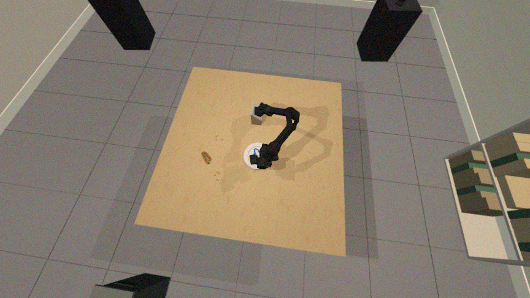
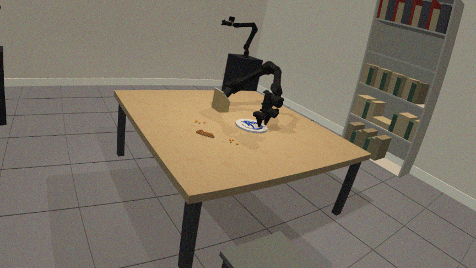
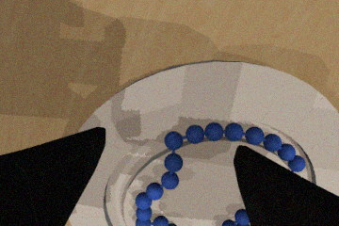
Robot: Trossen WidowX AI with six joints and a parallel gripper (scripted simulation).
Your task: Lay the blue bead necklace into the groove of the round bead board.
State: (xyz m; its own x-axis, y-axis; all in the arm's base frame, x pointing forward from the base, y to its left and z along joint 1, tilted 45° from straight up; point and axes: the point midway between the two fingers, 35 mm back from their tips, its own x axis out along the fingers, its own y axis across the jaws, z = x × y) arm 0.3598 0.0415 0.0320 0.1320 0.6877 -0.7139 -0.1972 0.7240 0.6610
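The round white bead board (image 1: 246, 157) (image 2: 238, 124) (image 3: 212, 89) lies on the table with a ring-shaped groove. The blue bead necklace (image 1: 256, 150) (image 2: 249, 123) (image 3: 214, 131) lies on it. In the wrist view its upper row of beads curves along the far part of the groove; at the left end the strand bends inward, inside the ring, and the groove's left part shows bare. More beads lie at the bottom edge. My gripper (image 2: 262, 124) (image 3: 170, 145) is open low over the board, with nothing held. Its right finger hides part of the necklace; the near side is out of view.
A brown bead cluster (image 1: 206, 157) (image 2: 205, 133) lies on the table (image 1: 234, 208) (image 2: 245, 166), with small loose orange beads (image 1: 216, 137) (image 2: 231, 141) on either side. A tan block (image 1: 256, 120) (image 2: 220, 100) stands at the arm's base. A bookcase (image 2: 403, 47) stands beyond the table.
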